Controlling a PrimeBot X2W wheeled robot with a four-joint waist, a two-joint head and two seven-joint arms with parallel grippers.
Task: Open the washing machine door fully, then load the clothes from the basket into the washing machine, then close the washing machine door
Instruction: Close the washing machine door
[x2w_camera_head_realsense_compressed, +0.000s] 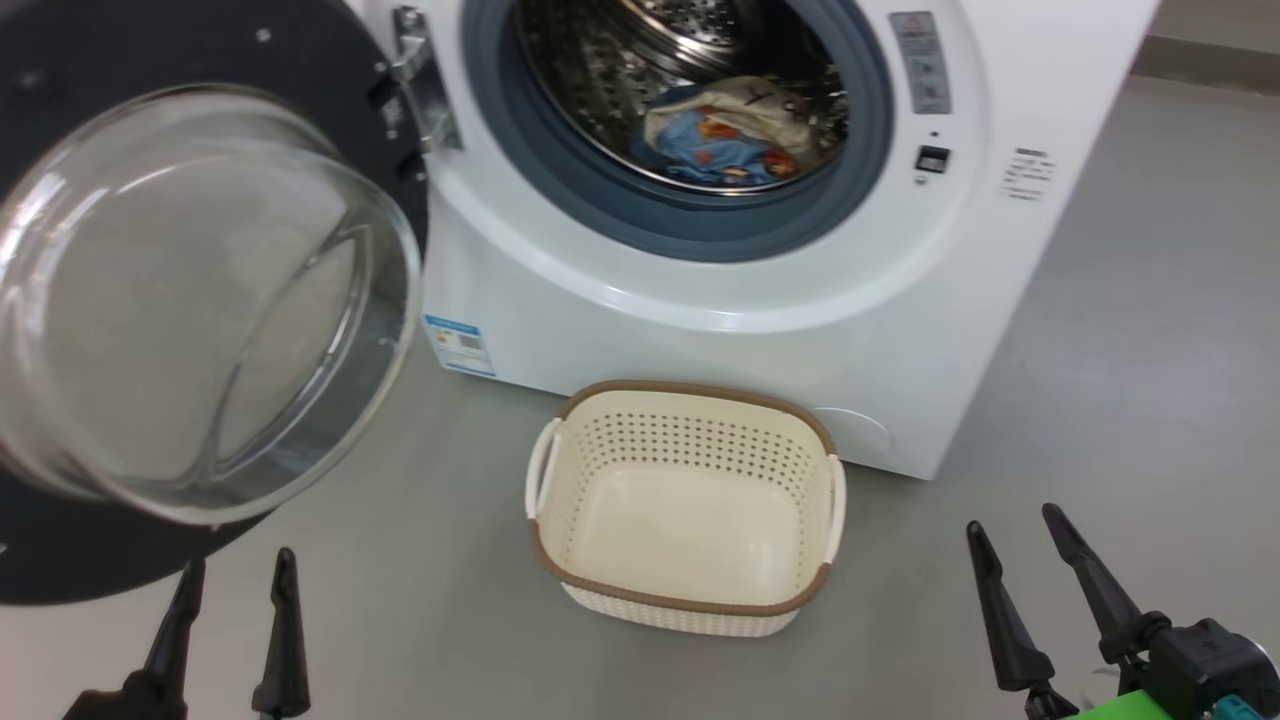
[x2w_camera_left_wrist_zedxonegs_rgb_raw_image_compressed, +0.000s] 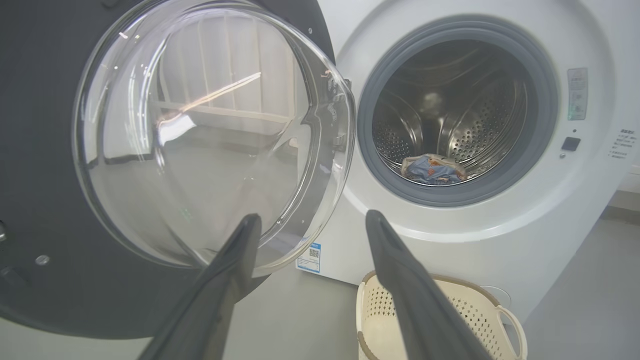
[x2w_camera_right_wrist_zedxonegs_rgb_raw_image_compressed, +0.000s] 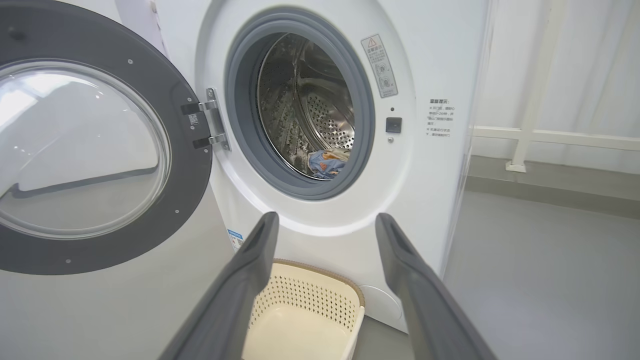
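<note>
The white washing machine (x2w_camera_head_realsense_compressed: 740, 330) (x2w_camera_left_wrist_zedxonegs_rgb_raw_image_compressed: 500, 240) (x2w_camera_right_wrist_zedxonegs_rgb_raw_image_compressed: 430, 65) stands ahead with its round door (x2w_camera_head_realsense_compressed: 60, 560) (x2w_camera_left_wrist_zedxonegs_rgb_raw_image_compressed: 45, 280) (x2w_camera_right_wrist_zedxonegs_rgb_raw_image_compressed: 190, 165) swung wide open to the left, glass bowl bulging toward me. The clothes (x2w_camera_head_realsense_compressed: 725, 135) (x2w_camera_left_wrist_zedxonegs_rgb_raw_image_compressed: 434, 169) (x2w_camera_right_wrist_zedxonegs_rgb_raw_image_compressed: 326, 162), a blue piece and a cream piece, lie bunched at the bottom of the steel drum. On the floor before the machine sits the cream basket (x2w_camera_head_realsense_compressed: 690, 600) (x2w_camera_left_wrist_zedxonegs_rgb_raw_image_compressed: 370, 320) (x2w_camera_right_wrist_zedxonegs_rgb_raw_image_compressed: 305, 320), nothing in it. My left gripper (x2w_camera_head_realsense_compressed: 238, 572) (x2w_camera_left_wrist_zedxonegs_rgb_raw_image_compressed: 312, 220) hangs open below the door. My right gripper (x2w_camera_head_realsense_compressed: 1015, 525) (x2w_camera_right_wrist_zedxonegs_rgb_raw_image_compressed: 325, 220) is open at the basket's right, holding nothing.
Grey floor (x2w_camera_head_realsense_compressed: 1150, 330) spreads to the right of the machine. A white railing and curtain (x2w_camera_right_wrist_zedxonegs_rgb_raw_image_compressed: 550, 100) stand behind it on the right. The door's hinge (x2w_camera_head_realsense_compressed: 420, 90) juts at the opening's left edge.
</note>
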